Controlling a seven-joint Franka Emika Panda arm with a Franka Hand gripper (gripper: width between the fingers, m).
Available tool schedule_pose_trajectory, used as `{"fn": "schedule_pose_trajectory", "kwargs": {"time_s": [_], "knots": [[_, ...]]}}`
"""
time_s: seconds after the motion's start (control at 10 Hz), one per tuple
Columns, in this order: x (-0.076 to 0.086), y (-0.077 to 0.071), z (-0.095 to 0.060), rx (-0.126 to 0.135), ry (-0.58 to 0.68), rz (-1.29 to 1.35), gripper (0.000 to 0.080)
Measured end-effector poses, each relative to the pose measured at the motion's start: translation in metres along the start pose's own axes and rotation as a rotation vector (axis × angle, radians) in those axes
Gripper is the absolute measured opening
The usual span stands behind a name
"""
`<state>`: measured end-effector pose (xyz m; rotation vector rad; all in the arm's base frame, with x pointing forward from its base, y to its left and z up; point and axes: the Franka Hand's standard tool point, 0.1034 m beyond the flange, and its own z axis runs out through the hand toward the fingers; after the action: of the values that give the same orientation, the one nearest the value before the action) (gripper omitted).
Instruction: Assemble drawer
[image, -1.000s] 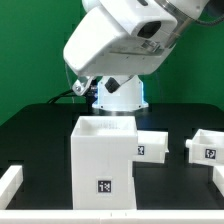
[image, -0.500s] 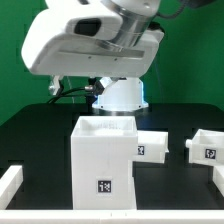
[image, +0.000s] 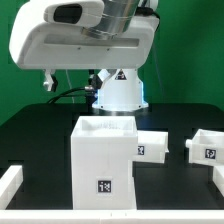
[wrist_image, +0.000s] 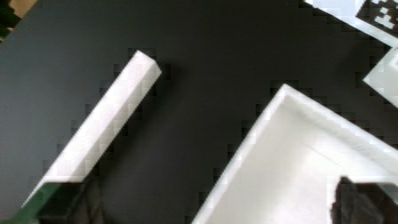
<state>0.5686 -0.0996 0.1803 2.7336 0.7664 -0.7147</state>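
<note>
Exterior view: the casing (image: 103, 165) stands upright at the front middle of the black worktop (image: 40, 125). A tray (image: 152, 147) sits just behind it toward that view's right, and a second tray (image: 207, 147) lies farther right. Wrist view: the pincer (wrist_image: 205, 198) has its fingers spread wide, gripping nothing.

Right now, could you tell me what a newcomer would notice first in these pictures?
The bulky white robot arm looms across the exterior view's top, and the tall hollow drawer casing stands front and centre. A low tray box sits just behind it, another farther toward the exterior view's right.
</note>
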Motion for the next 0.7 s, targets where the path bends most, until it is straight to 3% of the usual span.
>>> {"fn": "schedule_pose_trajectory", "kwargs": {"time_s": [0.2,0.5,0.7], "knots": [[0.008,0.009,0.005,-0.011,0.11,0.037,0.0649],[0.019,0.008,0.009,0.017,0.226,0.136,0.0649],[0.025,0.004,0.011,0.015,0.246,0.174,0.0649]]}}
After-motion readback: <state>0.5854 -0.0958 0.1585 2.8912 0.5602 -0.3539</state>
